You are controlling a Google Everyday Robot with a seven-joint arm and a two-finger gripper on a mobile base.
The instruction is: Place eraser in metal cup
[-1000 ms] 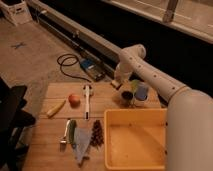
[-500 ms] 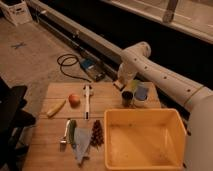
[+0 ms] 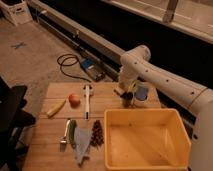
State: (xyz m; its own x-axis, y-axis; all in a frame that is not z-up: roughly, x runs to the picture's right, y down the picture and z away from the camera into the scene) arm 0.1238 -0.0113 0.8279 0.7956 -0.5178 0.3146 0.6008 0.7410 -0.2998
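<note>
The metal cup (image 3: 128, 100) is small, dark and shiny, and stands near the far right edge of the wooden table (image 3: 52, 150), just behind the yellow tub (image 3: 147, 137). My gripper (image 3: 125, 93) hangs at the end of the white arm (image 3: 150, 70), pointing down directly over the cup and close to its rim. The eraser does not show: I cannot tell whether it is in the gripper, in the cup or behind them.
A white container with blue (image 3: 142, 94) stands right of the cup. On the table lie a white-handled utensil (image 3: 87, 100), an orange fruit (image 3: 74, 100), a banana (image 3: 56, 107), a green item (image 3: 72, 131), a cloth (image 3: 82, 142) and a dark cluster (image 3: 96, 132). A cable (image 3: 70, 62) lies on the floor behind.
The arm's elbow has swung away to the right, uncovering the yellow tub. The gripper has shifted slightly right and stays above the metal cup.
</note>
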